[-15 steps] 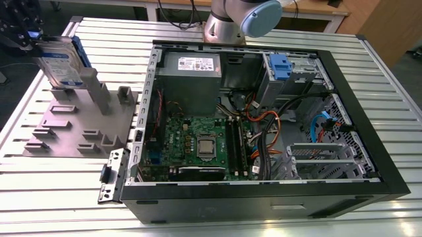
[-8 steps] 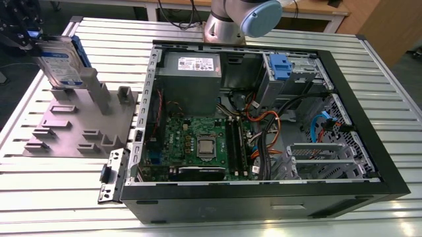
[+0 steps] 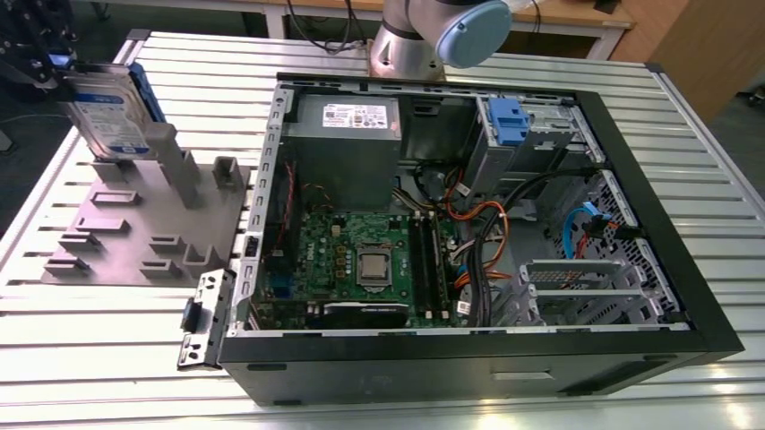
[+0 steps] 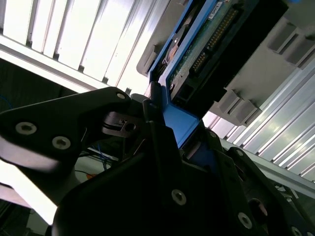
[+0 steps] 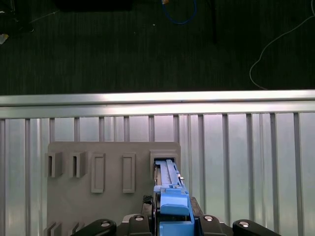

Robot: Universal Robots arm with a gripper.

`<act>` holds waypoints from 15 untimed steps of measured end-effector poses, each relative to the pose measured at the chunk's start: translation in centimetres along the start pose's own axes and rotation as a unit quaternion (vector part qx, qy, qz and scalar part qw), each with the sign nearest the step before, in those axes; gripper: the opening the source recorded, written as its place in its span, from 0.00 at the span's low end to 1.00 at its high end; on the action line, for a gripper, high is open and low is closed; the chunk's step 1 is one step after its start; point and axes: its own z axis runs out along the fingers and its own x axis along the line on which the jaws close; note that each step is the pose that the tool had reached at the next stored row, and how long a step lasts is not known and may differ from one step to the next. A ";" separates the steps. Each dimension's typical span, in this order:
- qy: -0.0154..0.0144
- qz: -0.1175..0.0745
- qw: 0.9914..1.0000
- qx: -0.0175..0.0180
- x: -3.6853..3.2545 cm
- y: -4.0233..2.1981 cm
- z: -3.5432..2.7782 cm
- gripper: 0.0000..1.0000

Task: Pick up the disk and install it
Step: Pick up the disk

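The disk (image 3: 110, 112) stands on edge at the exterior view's far left, silver with a white-and-blue label and a blue carrier frame. Its lower end sits in a slot of the grey fixture plate (image 3: 120, 224). My gripper (image 3: 38, 67) is at the disk's upper end, shut on it. In the first wrist view the blue carrier (image 5: 172, 209) sits between my black fingers (image 5: 147, 216), and the disk's edge (image 5: 167, 169) runs down into the fixture's slot. The second wrist view shows the disk's green circuit board (image 4: 206, 44) and blue frame (image 4: 179, 120) clamped in my gripper (image 4: 165, 125).
An open black computer case (image 3: 669, 260) lies on the slatted aluminium table (image 3: 120, 358). Inside are a grey power-supply box (image 3: 347, 116), a motherboard (image 3: 365, 260), cables, and a drive bay with a blue latch (image 3: 508, 116). The arm's base (image 3: 413, 40) stands behind the case.
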 end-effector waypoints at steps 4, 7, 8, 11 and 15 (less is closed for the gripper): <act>0.000 0.000 1.000 0.000 0.00 0.00 -0.05 0.36; 0.000 0.000 1.000 0.000 0.00 0.00 -0.10 0.36; 0.000 0.000 1.000 0.000 0.00 0.00 -0.13 0.36; 0.000 0.000 1.000 0.000 -0.01 0.00 -0.23 0.36; 0.000 0.000 1.000 0.000 -0.01 0.01 -0.33 0.36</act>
